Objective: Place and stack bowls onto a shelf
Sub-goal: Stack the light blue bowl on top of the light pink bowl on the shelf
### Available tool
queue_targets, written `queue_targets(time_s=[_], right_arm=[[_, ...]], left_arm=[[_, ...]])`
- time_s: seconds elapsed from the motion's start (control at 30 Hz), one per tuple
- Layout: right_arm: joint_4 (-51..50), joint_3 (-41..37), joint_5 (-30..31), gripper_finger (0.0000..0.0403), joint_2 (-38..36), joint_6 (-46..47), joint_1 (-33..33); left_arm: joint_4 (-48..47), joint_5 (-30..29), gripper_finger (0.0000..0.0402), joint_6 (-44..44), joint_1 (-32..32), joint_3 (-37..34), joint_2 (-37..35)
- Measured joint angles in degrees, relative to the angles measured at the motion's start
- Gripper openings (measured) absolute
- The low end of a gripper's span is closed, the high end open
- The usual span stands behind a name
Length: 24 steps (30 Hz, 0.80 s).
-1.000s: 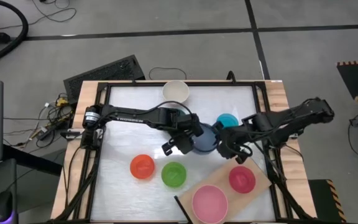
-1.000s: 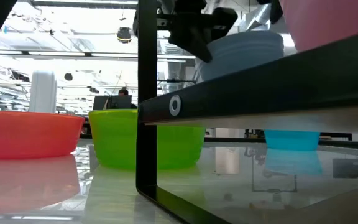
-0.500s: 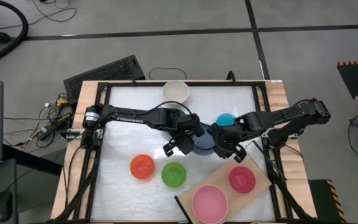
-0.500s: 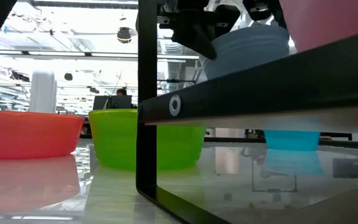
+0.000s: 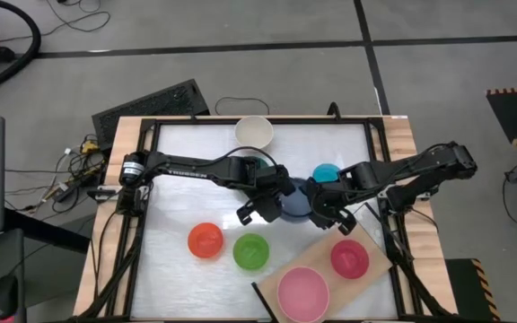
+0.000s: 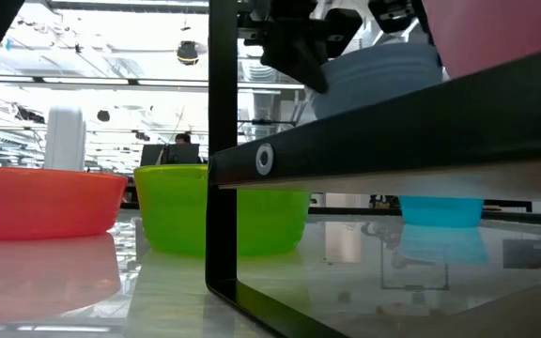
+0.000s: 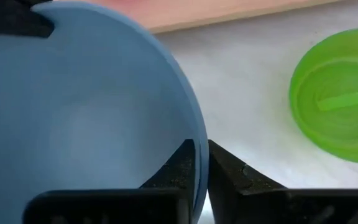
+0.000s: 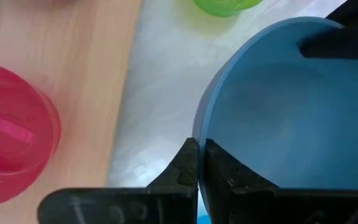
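Observation:
A slate blue bowl (image 5: 293,205) hangs above the middle of the table, opening up, with both grippers shut on its rim. My left gripper (image 5: 274,198) is at its left side, my right gripper (image 5: 316,206) at its right side. The light-wood shelf (image 5: 372,266) lies at the near right and carries a magenta bowl (image 5: 349,257) and a light pink bowl (image 5: 302,292). On the table stand a cyan bowl (image 5: 328,172), a cream-white bowl (image 5: 253,132), a red bowl (image 5: 205,240) and a lime green bowl (image 5: 250,251). My left gripper pinches the bowl's rim (image 7: 199,144) on its left side, one finger inside (image 7: 178,167) and one outside (image 7: 230,177). The fingers slant down from the table's left. The bowl is lifted clear of the table. My right gripper pinches the opposite side of the rim (image 8: 200,138), one finger outside (image 8: 184,167) and one inside (image 8: 221,169). The fingers slant down from the table's right. In the low view the bowl (image 6: 374,75) sits well above the table.
A dark metal frame (image 5: 240,122) runs round the white table top. Part of a dark teal bowl (image 5: 257,163) shows under the left arm. Free table lies at the far left and the near left of the red bowl.
My right gripper has gone down a little at the slate blue bowl, and has shut on its rim. The left gripper has kept its hold, and the bowl has stayed lifted.

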Motion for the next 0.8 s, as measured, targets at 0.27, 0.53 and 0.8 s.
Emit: queue_targets(time_s=[0.27,0.53,0.8], right_arm=[[1.2,0.0,1.5,0.0028,-0.7,2.2,-0.2],[2.1,0.0,3.3,0.0028,-2.6,6.0,0.2],[1.0,3.3,2.8,0.0028,-3.5,8.8,3.2]], left_arm=[[-1.4,-5.4,0.0119,-0.6,-0.1,0.0,-1.1],[-6.2,-12.6,0.0211,-0.2,-0.1,0.0,-8.5],[-6.3,-13.4,0.0218,-7.2,1.4,0.0,-19.9]])
